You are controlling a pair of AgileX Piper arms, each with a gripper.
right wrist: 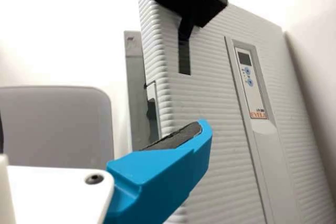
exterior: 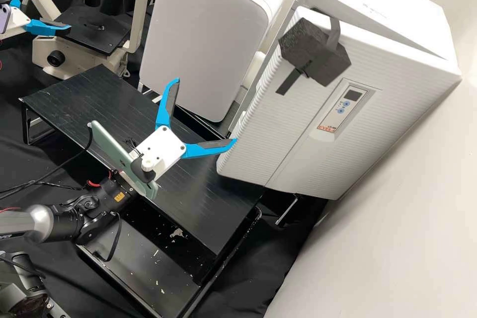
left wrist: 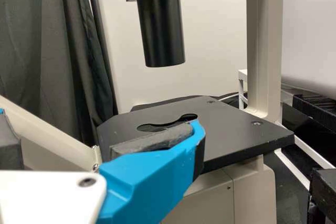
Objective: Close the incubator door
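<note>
The right gripper (exterior: 206, 110), spread wide, is near the part-open incubator door (exterior: 278, 124). The left gripper (exterior: 50, 10) is spread too.

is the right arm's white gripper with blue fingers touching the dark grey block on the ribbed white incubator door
Apart. The high view shows the gripper well clear of the block, with ribbed door between them.

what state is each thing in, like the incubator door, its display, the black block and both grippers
Incubator door: ajar, not fully shut
Display: dark
Black block: fixed to the door front
Right gripper: open, empty
Left gripper: open, empty
</note>
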